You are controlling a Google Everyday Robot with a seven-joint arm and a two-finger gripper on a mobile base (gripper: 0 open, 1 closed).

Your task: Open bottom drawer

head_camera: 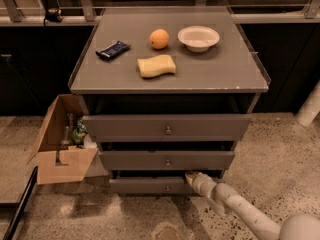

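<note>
The bottom drawer [145,185] is the lowest, slimmest grey front of the cabinet, with a small brass knob [167,188]. It stands out a little from the cabinet, with a dark gap above it. My gripper [191,176] is at the top edge of this drawer, just right of and above the knob. My white arm [235,206] reaches in from the lower right. Above are the middle drawer [167,160] and the top drawer [166,128].
On the cabinet top [225,69] lie an orange [159,38], a white bowl [198,37], a yellow sponge [156,65] and a dark packet [112,49]. An open cardboard box [62,144] stands on the floor at the left. A white post [310,109] is at the right.
</note>
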